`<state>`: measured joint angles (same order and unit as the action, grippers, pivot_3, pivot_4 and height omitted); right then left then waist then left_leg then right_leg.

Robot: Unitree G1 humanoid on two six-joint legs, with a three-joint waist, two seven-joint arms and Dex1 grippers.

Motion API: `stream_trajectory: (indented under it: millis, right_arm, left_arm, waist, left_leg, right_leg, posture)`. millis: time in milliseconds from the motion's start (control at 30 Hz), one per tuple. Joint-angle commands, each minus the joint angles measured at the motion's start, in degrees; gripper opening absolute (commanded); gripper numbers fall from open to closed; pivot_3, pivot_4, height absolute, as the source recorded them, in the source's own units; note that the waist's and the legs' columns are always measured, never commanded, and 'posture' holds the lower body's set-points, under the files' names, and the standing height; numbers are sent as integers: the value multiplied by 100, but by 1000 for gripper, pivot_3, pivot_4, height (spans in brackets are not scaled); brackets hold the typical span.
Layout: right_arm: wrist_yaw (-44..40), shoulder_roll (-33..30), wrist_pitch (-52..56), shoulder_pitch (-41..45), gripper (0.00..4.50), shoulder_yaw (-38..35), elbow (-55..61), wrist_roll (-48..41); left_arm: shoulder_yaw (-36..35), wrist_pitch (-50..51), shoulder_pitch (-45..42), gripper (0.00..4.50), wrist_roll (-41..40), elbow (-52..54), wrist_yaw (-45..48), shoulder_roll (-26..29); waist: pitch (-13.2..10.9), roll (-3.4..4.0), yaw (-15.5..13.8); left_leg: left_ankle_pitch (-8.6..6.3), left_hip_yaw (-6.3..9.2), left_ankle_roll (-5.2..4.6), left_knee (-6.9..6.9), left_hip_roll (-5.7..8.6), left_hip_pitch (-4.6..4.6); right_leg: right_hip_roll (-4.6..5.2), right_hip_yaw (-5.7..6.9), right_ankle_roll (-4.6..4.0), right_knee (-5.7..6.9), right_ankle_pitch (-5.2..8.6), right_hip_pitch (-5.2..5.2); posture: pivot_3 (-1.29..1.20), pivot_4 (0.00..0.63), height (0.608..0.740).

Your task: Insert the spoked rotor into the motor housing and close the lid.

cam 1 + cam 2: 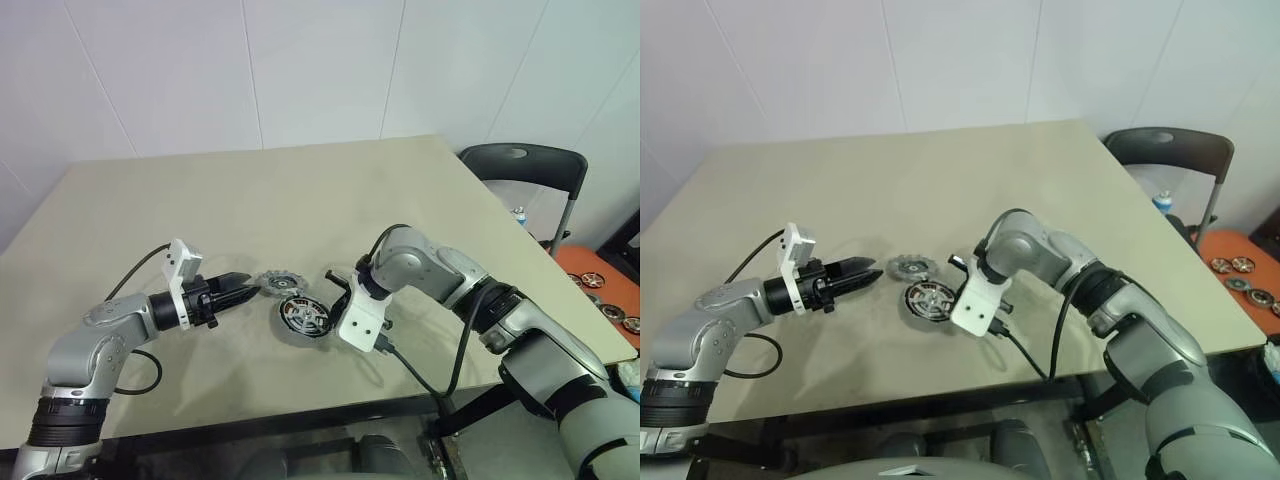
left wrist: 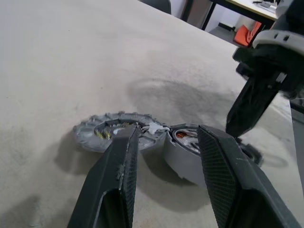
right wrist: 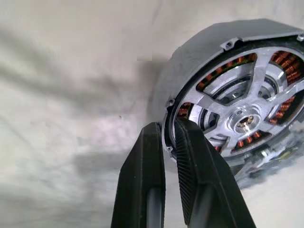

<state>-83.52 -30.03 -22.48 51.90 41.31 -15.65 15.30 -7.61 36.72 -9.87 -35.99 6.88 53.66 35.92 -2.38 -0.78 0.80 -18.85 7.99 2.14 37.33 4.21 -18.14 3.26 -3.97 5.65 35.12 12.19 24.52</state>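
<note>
A: Where does the spoked rotor (image 3: 247, 116) sit?
B: Inside the motor housing (image 1: 303, 318), silver spokes lying over the copper windings. The housing is at the near middle of the table (image 1: 300, 190), tipped up on one edge rather than lying flat.
A: And the lid (image 1: 277, 281)?
B: A grey slotted disc flat on the table, just left of and a little beyond the housing; in the left wrist view the two appear to touch.
A: What is the right arm doing?
B: It reaches in from the right, elbow bent, wrist folded so the claw points steeply down at the housing's right side. The right gripper (image 3: 167, 137) is clenched on the housing's rim, its two black fingers nearly together with the thin edge pinched between them.
A: The left arm?
B: It lies low over the table from the left, forearm near level, pointing right toward the parts. The left gripper (image 2: 166, 137) hangs with its fingers parted and nothing between them, tips just short of the lid and housing.
A: Anything else nearby?
B: A dark chair (image 1: 525, 165) stands past the table's far right corner.
</note>
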Motion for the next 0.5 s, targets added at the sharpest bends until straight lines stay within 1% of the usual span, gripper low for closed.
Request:
stream_trajectory:
  millis: [33,167,300,400,433,500]
  right_arm:
    - [-713,-153,1819,113,75,-416,954,-467]
    - [-867,-103,3135,211,75,-520,1464,-510]
    - [-884,-33,4110,356,75,-555,1658,-560]
    - [-897,-60,4566,372,75,-450,1787,-574]
    - [-897,-26,4960,372,75,-395,1843,-692]
    - [-808,97,5339,316,75,-225,1739,-568]
  left_arm:
    - [-44,-117,-164,2091,0,43,21,-1]
    - [-10,-142,-212,2091,37,-13,52,-23]
    - [10,-166,-225,2091,67,-38,85,-44]
    - [-5,-174,-217,2091,66,-47,116,-24]
    - [-2,-188,-206,2091,73,-55,127,-17]
    - [3,-209,-184,2091,88,-54,135,-13]
  waist:
    - [0,0,-13]
    - [0,0,-19]
    - [0,0,-4]
    - [0,0,-11]
    - [0,0,-11]
    - [0,-1,-10]
  left_leg:
    - [0,1,0,2,0,-8]
    - [0,1,0,3,2,-12]
    - [0,-1,0,4,2,-12]
    - [0,0,0,3,2,-13]
    - [0,0,0,3,3,-15]
    - [0,0,0,3,3,-18]
  right_leg:
    - [0,1,0,1,0,7]
    - [2,4,0,0,0,9]
    - [2,5,0,1,0,10]
    - [4,5,1,0,0,11]
    - [4,5,1,0,0,14]
    - [6,6,1,0,-1,16]
  posture:
    - [0,0,740]
    - [0,0,740]
    - [0,0,740]
    - [0,0,740]
    - [0,0,740]
    - [0,0,740]
